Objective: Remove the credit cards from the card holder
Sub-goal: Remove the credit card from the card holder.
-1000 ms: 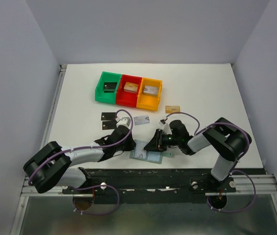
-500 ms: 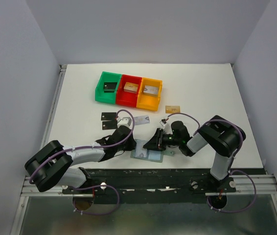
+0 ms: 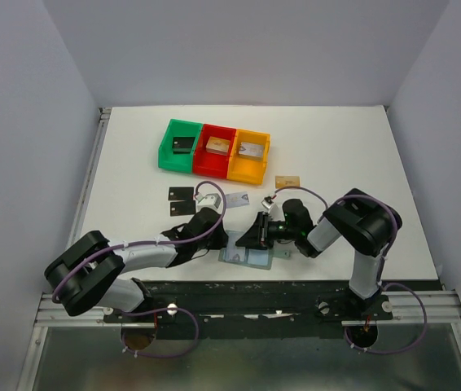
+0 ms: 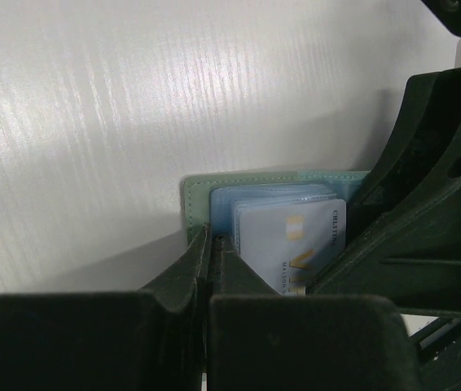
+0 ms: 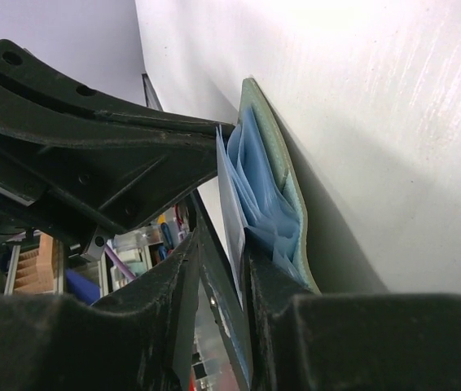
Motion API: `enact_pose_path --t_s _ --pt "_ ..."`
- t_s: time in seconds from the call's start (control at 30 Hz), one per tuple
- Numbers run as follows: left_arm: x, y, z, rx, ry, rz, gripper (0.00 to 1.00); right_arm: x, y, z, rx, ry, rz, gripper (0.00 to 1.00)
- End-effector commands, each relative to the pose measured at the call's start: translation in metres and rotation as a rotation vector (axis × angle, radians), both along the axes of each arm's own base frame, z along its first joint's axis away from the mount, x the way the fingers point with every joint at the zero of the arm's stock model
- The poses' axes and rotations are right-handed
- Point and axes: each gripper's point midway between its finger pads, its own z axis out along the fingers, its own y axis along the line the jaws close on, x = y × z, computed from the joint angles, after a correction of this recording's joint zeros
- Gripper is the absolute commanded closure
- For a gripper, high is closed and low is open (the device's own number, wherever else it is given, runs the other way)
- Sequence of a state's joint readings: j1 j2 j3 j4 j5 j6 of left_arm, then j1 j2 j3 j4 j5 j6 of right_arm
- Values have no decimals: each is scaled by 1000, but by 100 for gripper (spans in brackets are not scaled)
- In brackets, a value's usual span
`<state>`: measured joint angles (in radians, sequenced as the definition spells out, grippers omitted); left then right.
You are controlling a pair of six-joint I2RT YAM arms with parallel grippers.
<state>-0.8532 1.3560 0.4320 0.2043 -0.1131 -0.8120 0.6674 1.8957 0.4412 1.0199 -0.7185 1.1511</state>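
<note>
The grey-green card holder (image 3: 245, 257) lies open near the table's front edge, blue pockets up (image 5: 283, 187). A silvery-white credit card (image 4: 291, 236) sticks out of a pocket. My left gripper (image 4: 212, 244) is shut, its tips pressing on the holder's green left edge (image 4: 194, 199). My right gripper (image 5: 221, 248) is open, one finger on each side of that card (image 5: 229, 212); the card leans on the right finger, with a gap on the left. Two black cards (image 3: 180, 201), a silvery one (image 3: 236, 199) and a gold-tan one (image 3: 287, 180) lie loose on the table.
Green (image 3: 180, 147), red (image 3: 216, 148) and orange (image 3: 249, 153) bins stand in a row at the back, each holding flat cards. Both grippers (image 3: 221, 242) (image 3: 251, 239) crowd over the holder, almost touching. The table's front rail runs just in front of the holder.
The right arm has drawn in to the left and its jaws have narrowed a little round the card. The left gripper stays shut on the holder's edge.
</note>
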Motion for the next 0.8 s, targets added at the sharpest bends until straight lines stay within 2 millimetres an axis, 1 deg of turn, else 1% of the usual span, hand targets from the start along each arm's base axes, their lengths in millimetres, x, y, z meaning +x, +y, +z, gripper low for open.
enact_pose_path --t_s 0.0,0.13,0.27,0.67,0.77 --pt "-31 18 -38 116 127 -35 100 2 2 17 45 -70 35 68" --pt "-31 24 -44 145 147 -8 100 0 -10 13 18 -64 34 68" --pt "-31 28 -48 158 160 14 100 -3 -17 11 5 -63 32 68" --pt "-31 34 -52 175 174 41 100 -7 -28 4 -47 -63 30 67" --pt "-30 35 -53 177 176 47 100 -7 -31 5 -46 -64 26 68"
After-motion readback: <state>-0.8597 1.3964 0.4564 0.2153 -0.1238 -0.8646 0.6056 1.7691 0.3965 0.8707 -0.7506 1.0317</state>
